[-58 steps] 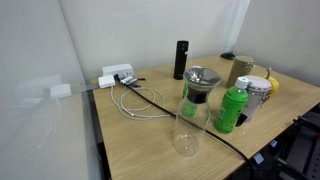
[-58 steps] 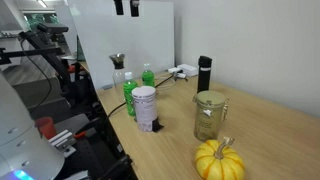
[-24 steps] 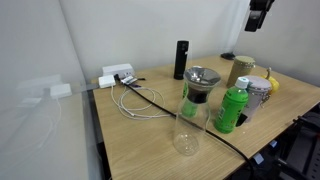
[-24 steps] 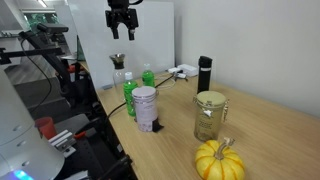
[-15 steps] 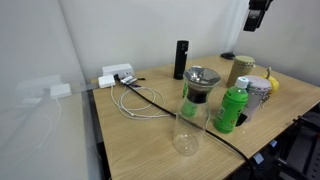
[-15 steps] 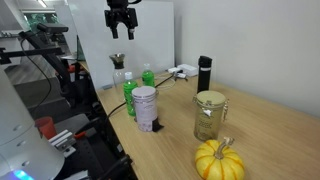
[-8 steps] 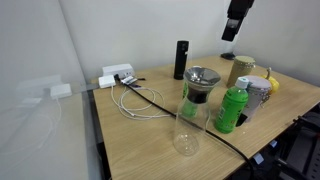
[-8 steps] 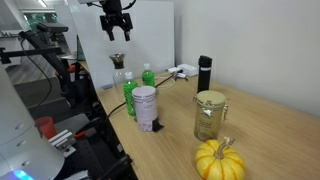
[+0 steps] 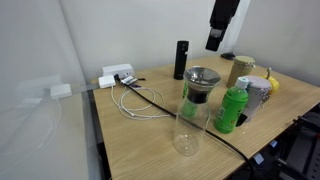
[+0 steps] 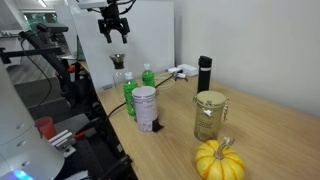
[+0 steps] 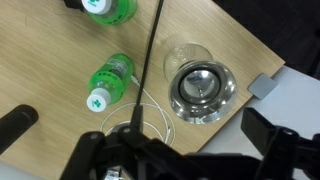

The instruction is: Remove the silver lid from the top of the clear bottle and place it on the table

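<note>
Pale walls back the light wood tabletop in an exterior view, where the silver lid is seated on the neck of the clear bottle, with the gripper raised above it and apart. In an exterior view, the gripper is shown spread and empty over the lid. In the wrist view, the lid is seen from above. It is judged light, stiff and slippery, so opposite rim edges should be pinched gently; the glass could tip.

Gripper cropped by the wrist view's lower edge, arm cut off at top, clear bottle seemingly half hidden behind green bottle.
</note>
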{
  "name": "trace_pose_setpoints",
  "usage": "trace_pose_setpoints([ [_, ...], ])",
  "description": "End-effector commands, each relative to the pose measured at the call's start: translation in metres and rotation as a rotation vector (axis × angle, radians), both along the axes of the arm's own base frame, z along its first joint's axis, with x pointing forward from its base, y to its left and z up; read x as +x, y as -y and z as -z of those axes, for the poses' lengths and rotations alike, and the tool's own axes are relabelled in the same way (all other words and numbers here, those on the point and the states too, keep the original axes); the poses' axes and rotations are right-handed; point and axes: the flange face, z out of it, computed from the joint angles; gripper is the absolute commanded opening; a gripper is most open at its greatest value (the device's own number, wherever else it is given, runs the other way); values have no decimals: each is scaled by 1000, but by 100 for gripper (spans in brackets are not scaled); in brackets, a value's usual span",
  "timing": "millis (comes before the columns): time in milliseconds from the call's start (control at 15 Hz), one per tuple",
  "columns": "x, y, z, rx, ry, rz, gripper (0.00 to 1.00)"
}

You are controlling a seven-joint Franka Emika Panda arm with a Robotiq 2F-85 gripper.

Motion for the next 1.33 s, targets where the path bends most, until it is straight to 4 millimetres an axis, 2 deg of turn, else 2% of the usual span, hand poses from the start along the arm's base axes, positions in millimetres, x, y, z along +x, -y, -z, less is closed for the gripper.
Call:
trace_pose_setpoints([
  [0,3,-12,7,-8,-5,-18,100],
  [600,-6,-30,25,1,-50,-65,97],
  [933,-11,-41,42,11,-90,-87,100],
  [1133,-11,-44,49,10,-90,-92,97],
  [1267,-9,-43,52,10,-84,-87,87],
])
